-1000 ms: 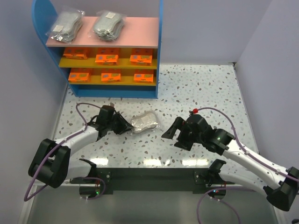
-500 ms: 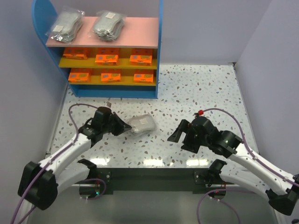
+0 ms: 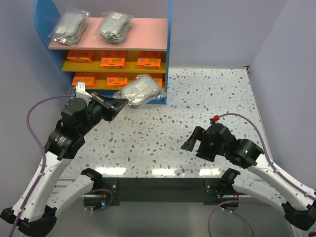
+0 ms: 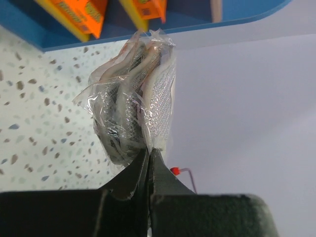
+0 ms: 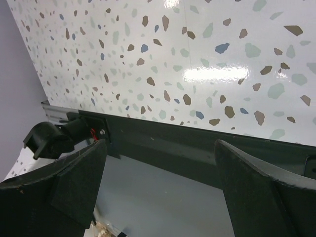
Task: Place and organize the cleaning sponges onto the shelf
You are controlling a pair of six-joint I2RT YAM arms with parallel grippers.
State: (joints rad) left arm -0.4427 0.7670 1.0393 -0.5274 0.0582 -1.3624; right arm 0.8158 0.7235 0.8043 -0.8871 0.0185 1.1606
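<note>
Standing nearest the arm bases, the right claw [image 3: 191, 139] was released, jaws spread wide with nothing between them, low over the table [image 3: 212, 94] and well apart from all stock.

Farther in, the left claw [image 3: 120, 102] was clenched on the plastic edge of one grey bundle [image 3: 140, 90], grasping the bag rather than the sponges inside. That bundle hung clear of the table, just ahead of the claw tips and in front of the shelf [image 3: 168, 49]. Whether it touched the frame could not be told.

Beyond the left claw, the lower yellow shelf [image 3: 118, 88] held two orange packs [image 3: 84, 79] [image 3: 117, 79] in plain sight. A sliver of orange [image 3: 158, 77] behind the carried bundle was judged to be a third. The upper yellow shelf [image 3: 113, 69] held three more packs. Farthest from the claw, the pink top board [image 3: 148, 34] carried two grey bundles [image 3: 69, 24] [image 3: 114, 25] side by side, with bare board to their right.

Count:
- Orange packs: six, all shelved.
- Grey bundles: three, two shelved and one in the grip.

Assessment: eight of nine items were placed. Remaining work was to set down the last bundle, probably on the bare part of the top board, and release it.
</note>
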